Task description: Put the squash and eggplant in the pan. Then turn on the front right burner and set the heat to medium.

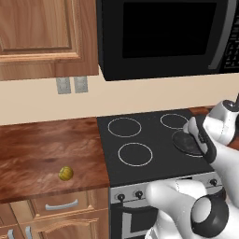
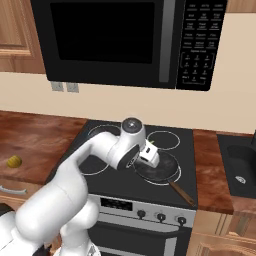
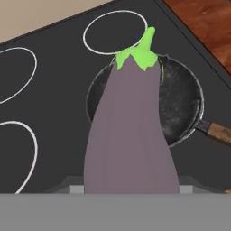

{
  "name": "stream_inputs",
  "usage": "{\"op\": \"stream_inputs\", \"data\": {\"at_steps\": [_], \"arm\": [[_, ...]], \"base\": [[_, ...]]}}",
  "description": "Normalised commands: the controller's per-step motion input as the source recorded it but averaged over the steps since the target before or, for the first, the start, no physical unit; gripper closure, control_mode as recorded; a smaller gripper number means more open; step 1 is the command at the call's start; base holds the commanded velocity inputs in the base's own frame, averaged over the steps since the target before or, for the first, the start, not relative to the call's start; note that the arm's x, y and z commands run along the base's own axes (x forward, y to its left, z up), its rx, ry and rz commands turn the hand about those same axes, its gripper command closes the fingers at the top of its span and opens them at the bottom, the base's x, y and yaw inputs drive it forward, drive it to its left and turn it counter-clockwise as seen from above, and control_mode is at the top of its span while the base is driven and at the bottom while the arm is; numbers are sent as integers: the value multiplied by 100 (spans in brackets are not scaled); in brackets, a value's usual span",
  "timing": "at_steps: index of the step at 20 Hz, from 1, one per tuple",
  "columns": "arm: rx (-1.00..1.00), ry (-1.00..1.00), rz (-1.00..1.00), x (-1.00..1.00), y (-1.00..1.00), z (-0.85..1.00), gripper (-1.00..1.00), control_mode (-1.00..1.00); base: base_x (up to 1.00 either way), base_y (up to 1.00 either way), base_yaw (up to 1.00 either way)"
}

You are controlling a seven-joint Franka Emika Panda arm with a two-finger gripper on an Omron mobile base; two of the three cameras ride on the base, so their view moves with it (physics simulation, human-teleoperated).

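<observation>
The purple eggplant (image 3: 128, 135) with its green stem cap hangs in my gripper (image 2: 149, 153), which is shut on it; the fingers are hidden behind it. It hovers just above the dark grey pan (image 3: 180, 101), stem pointing over the pan's far rim. The pan (image 2: 161, 168) sits on the front right burner, which it mostly covers, and its brown handle (image 2: 183, 193) points toward the stove's front right. The small yellow squash (image 1: 66, 173) lies on the wooden counter left of the stove, far from the gripper.
The black cooktop (image 1: 140, 133) shows three uncovered white burner rings. Control knobs (image 2: 161, 217) line the stove's front panel. A black microwave (image 2: 115, 40) hangs above the stove. A dark sink (image 2: 240, 165) is set in the counter at right.
</observation>
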Motion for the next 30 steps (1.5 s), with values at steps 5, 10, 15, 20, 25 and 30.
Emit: {"op": "stream_inputs", "data": {"at_steps": [5,10,15,20,25,30], "arm": [[0,1,0,20,-13,-18,100,-100],[0,2,0,21,-9,-21,100,-100],[0,1,0,23,-3,-19,100,-100],[0,3,0,21,0,-10,100,-100],[0,2,0,19,0,-9,100,-100],[0,1,0,18,0,-11,100,-100]], "base": [[0,0,0],[0,0,0],[0,0,0],[0,0,0],[0,0,0],[0,0,0]]}}
